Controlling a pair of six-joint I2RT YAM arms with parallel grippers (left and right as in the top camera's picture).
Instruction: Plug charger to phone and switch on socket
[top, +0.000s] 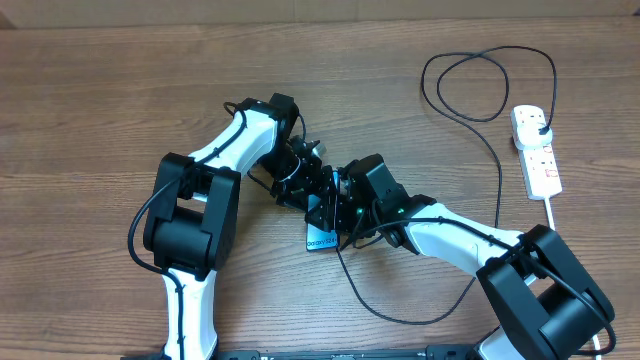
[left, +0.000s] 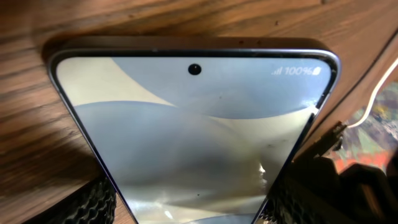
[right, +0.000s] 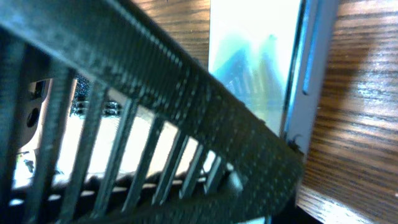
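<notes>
Bench (top: 100, 80): wood top, both arms converge just below centre.

Socket (top: 537, 150): white strip near the 3 o'clock edge, well apart from both arms. A white plug (top: 540, 125) is seated at its 12 o'clock end. Can't read the switch state from here.

Phone (left: 199, 137): lies flat at bench centre, screen up and lit, battery reads 100%. From overhead it is mostly hidden under the wrists; only its 6 o'clock end shows. Judgement: rigid, light, with slippery glass, and it will skate on the wood if pushed end-on. Hold it by the long edges and keep off the screen.

Left pincer (left: 189, 211): straddles the phone with a ribbed pad (left: 93, 202) against each long edge. It looks clamped on it.

Right pincer (top: 335, 218): at the phone's 3 o'clock side. Its wrist view is filled by its own blurred finger, but it is about half open and closing.

Charger (top: 499, 185): thin, limp black cable that loops at 1 o'clock, runs down the 3 o'clock side and curls back to the phone. Judgement: it has no stiffness, so grip right behind the tip. The connector tip is hidden, so mating is unconfirmed.
</notes>
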